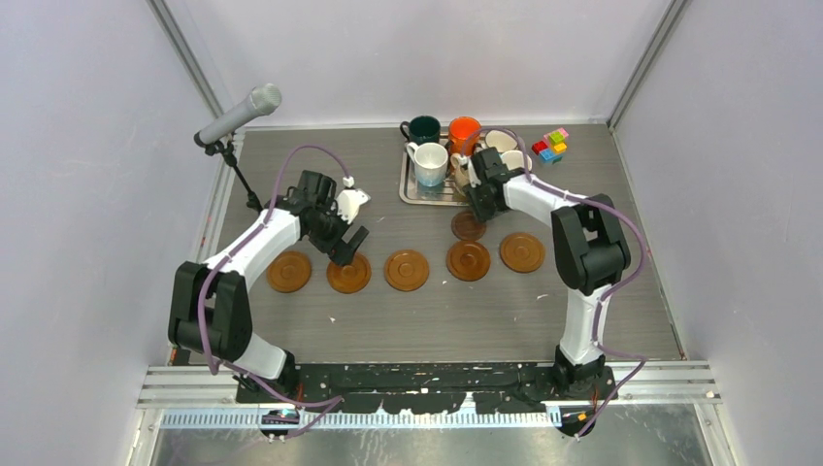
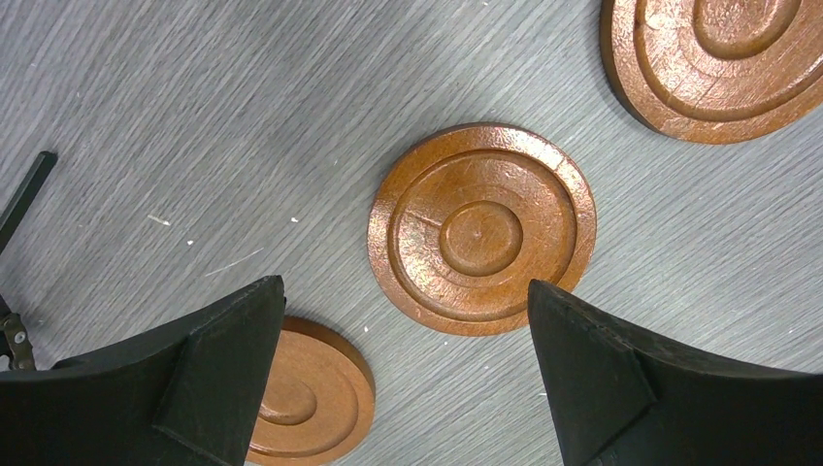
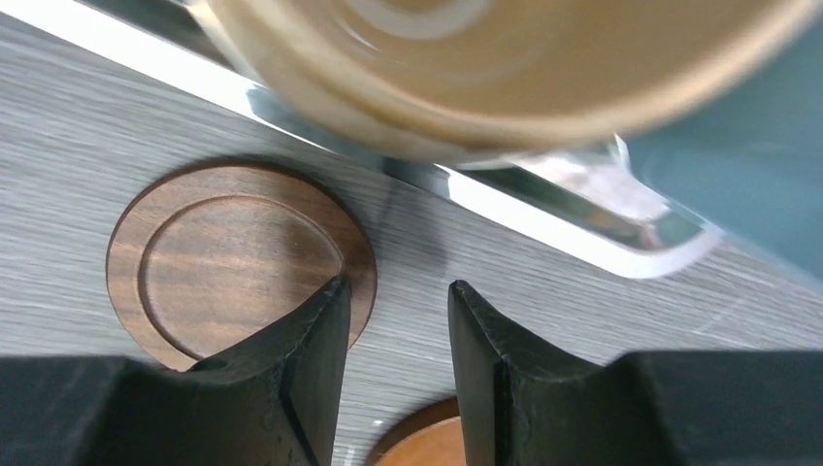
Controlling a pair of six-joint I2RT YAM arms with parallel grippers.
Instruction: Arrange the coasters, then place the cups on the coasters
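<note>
Five brown coasters lie in a row: [image 1: 289, 271], [image 1: 348, 274], [image 1: 407, 270], [image 1: 469, 260], [image 1: 522, 251]. A smaller, darker coaster [image 1: 469, 226] [image 3: 233, 262] lies just in front of the silver tray [image 1: 412, 194]. The cups stand on the tray: dark green [image 1: 424, 128], orange [image 1: 464, 134], a whitish one with a blue lower part [image 1: 430, 163], and two pale ones [image 1: 500, 143] at the right. My left gripper [image 2: 405, 291] hangs open and empty over the second coaster [image 2: 482, 228]. My right gripper [image 3: 398, 288] hovers by the dark coaster's edge, its jaws narrowly apart and empty, with a blurred beige cup [image 3: 505, 68] above.
A microphone [image 1: 238, 115] on a stand rises at the back left. Small coloured blocks [image 1: 550, 146] sit right of the tray. The tray's shiny edge [image 3: 543, 209] runs close ahead of my right fingers. Grey walls enclose the table on three sides.
</note>
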